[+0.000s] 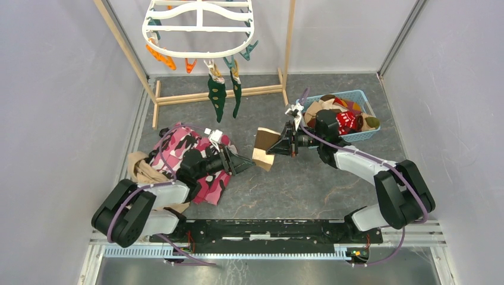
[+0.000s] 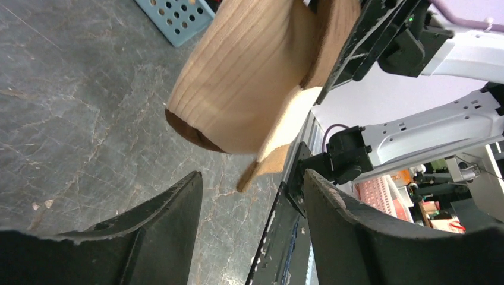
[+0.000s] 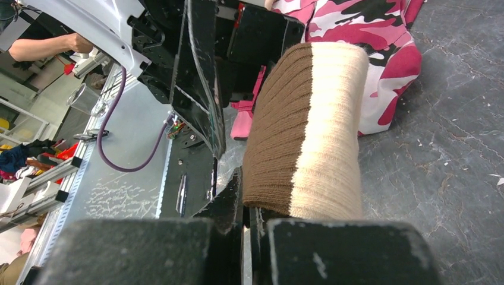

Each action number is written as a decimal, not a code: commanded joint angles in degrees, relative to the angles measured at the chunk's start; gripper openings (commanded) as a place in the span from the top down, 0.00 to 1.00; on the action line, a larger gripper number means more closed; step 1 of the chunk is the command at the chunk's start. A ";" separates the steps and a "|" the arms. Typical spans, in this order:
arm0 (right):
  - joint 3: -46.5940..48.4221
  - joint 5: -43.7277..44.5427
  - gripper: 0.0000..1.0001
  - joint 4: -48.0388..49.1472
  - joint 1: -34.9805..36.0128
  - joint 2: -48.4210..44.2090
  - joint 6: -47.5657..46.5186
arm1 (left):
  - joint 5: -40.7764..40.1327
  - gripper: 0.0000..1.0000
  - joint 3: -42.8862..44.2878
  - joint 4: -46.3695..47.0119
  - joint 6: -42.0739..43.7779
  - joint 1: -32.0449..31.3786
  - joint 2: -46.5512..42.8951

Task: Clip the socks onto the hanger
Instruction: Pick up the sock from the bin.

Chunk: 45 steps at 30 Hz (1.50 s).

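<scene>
My right gripper point(image 1: 274, 146) is shut on a tan and brown sock point(image 1: 264, 148), holding it above the table's middle; the sock also shows in the right wrist view point(image 3: 309, 136) and the left wrist view point(image 2: 249, 83). My left gripper point(image 1: 252, 164) is open and empty, its tips just short of the sock's lower end. The white oval hanger point(image 1: 199, 27) hangs at the back with orange and teal clips; two dark green socks point(image 1: 217, 98) hang clipped from it. More socks lie in the blue basket point(image 1: 355, 135) at the right.
A pink camouflage garment point(image 1: 178, 148) and a tan cloth point(image 1: 139, 169) lie under my left arm. The wooden stand point(image 1: 220, 94) holds the hanger at the back. Grey walls close in both sides.
</scene>
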 commanded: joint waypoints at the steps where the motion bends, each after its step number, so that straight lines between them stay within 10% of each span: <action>1: 2.56 -1.91 1.00 1.74 -0.09 0.32 0.94 | 0.17 0.33 3.81 1.56 4.49 -2.31 3.75; 7: 2.62 -2.18 1.00 1.50 -0.13 0.89 0.91 | 2.43 0.54 6.20 8.17 1.87 -3.63 8.75; 12: 3.99 -1.68 1.00 -3.74 -0.11 1.37 -3.35 | 4.46 0.97 6.50 11.40 -1.44 -3.72 9.63; 19: 20.02 6.30 0.66 -45.77 -0.88 0.25 -45.84 | 1.43 0.98 5.49 1.48 -6.00 -3.48 4.15; 25: 23.37 16.22 0.34 -57.93 -0.87 -9.47 -67.71 | -1.57 0.98 3.49 6.41 -25.27 -2.93 0.93; 30: 22.86 6.62 0.22 -73.93 1.23 -13.22 -100.22 | -1.67 0.98 4.97 11.89 -37.27 -2.95 1.73; 45: 20.88 9.73 0.24 -62.77 8.72 -12.54 -87.57 | -2.02 0.98 5.67 17.71 -45.06 -2.93 5.31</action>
